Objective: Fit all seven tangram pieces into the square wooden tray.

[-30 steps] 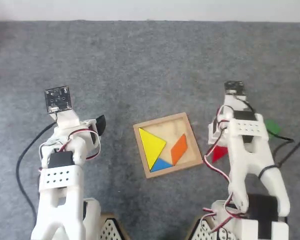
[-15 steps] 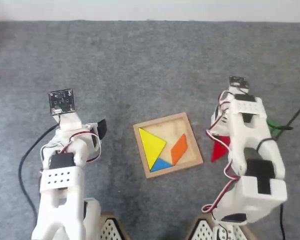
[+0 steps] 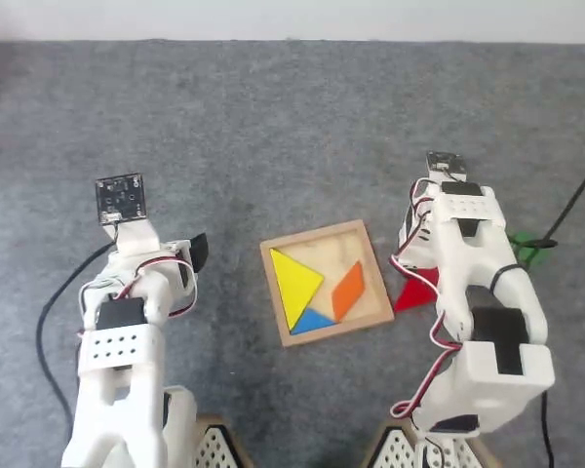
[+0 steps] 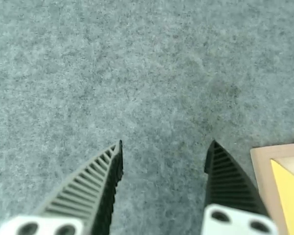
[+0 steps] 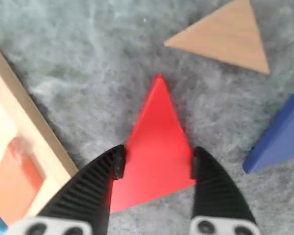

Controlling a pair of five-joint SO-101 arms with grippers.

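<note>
The right gripper [image 5: 156,159] is closed to the width of the red triangle [image 5: 154,127]. Its two ribbed fingers press the piece's slanted edges near the wide end, and the point faces away from the wrist. The piece lies flat on the grey felt mat [image 5: 88,44], just beside the rim of the square wooden tray [image 5: 27,112]. It looks like thin, stiff, light painted wood. Because the sides taper, a pinch there is likely to squeeze it out towards the point, so a hold low on the wide end, or across two parallel faces, would be safer. The felt should let it slide rather than catch. Inside the tray are the orange parallelogram [image 5: 14,181], a yellow triangle [image 3: 294,278] and a light blue triangle [image 3: 314,320]. A plain wooden triangle [image 5: 225,39] and a dark blue piece [image 5: 279,134] lie loose nearby. The left gripper [image 4: 164,147] hangs wide open and empty over the mat beside the tray corner.
</note>
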